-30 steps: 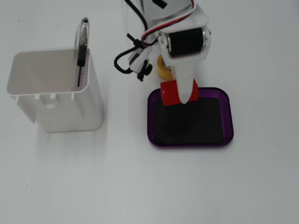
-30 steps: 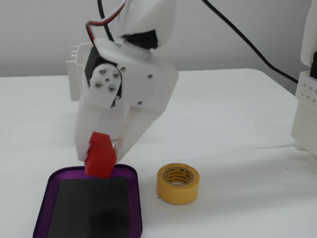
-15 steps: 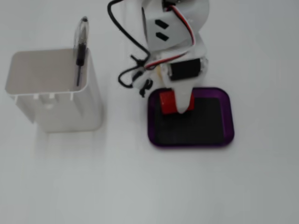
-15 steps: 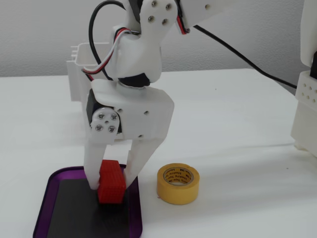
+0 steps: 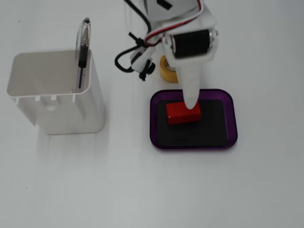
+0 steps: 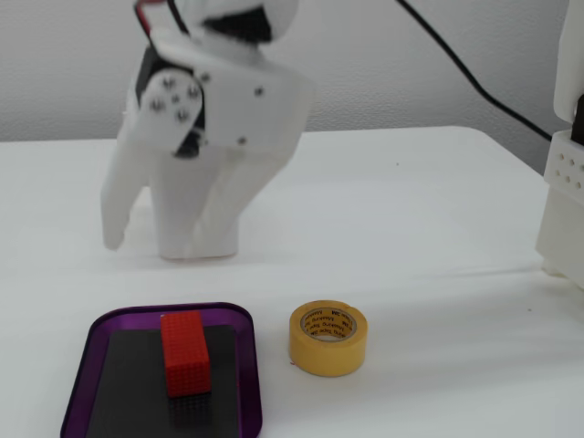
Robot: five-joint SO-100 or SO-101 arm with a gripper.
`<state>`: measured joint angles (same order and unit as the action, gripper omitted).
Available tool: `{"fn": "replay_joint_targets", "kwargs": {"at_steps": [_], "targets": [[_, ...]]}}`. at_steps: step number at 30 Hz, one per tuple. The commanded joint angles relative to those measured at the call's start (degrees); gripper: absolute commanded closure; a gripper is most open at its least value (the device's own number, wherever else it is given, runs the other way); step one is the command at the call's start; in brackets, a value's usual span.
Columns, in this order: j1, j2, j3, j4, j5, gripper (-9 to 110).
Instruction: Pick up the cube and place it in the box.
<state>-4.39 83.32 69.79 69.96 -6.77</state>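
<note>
Pincer (image 6: 151, 239) parted and empty, pointing down above the box (image 5: 230, 118), cube (image 5: 183, 113) resting on its black floor

- The cube (image 5: 183, 113) lies in the box (image 5: 231, 118).
- In a fixed view, the tape roll (image 5: 167, 70) sits just behind the box; the bin (image 5: 57, 97), holding a pen (image 5: 82, 50), stands left.

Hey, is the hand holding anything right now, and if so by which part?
Nothing. The hand is open above the box, and the cube rests on its floor, untouched.
</note>
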Motion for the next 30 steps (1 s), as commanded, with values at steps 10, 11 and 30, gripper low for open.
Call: {"fn": "replay_joint_targets", "kwargs": {"at_steps": [10,11,30], "targets": [[0.18,33.75,0.7,17.84,-0.7,87],[0.18,36.56,3.34,18.11,-0.7,87],[8.96,95.27,78.93,-2.29,0.18,86]]}}
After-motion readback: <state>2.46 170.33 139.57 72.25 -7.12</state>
